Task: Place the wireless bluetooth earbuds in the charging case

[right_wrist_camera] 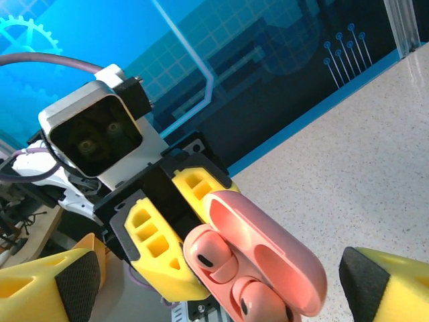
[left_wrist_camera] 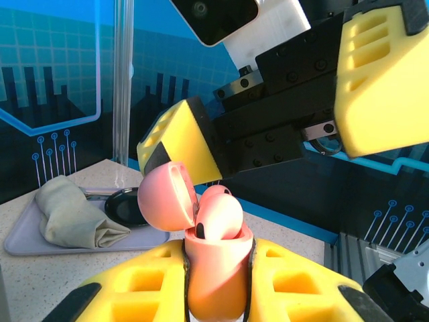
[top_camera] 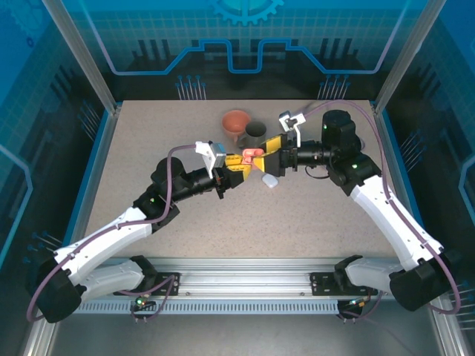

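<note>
A salmon-pink charging case [left_wrist_camera: 216,268] stands upright between the yellow fingers of my left gripper [left_wrist_camera: 216,285], which is shut on it. Its lid [left_wrist_camera: 166,198] is hinged open to the left. Two pink earbuds [right_wrist_camera: 213,253] sit side by side in the case's wells, with the open lid [right_wrist_camera: 268,245] beside them. My right gripper [top_camera: 269,154] faces the case from the right, open. One of its fingers [left_wrist_camera: 184,137] hangs just above the lid and the other [left_wrist_camera: 382,80] is well off to the right. In the top view the case [top_camera: 250,156] is held above mid-table.
A white pebble-like case [top_camera: 270,180] lies on the table just under the grippers. An orange cup [top_camera: 236,121] and a grey cup [top_camera: 256,132] stand behind them. A grey tray [left_wrist_camera: 27,238] holds a folded cloth [left_wrist_camera: 67,215] and a black dish [left_wrist_camera: 127,204].
</note>
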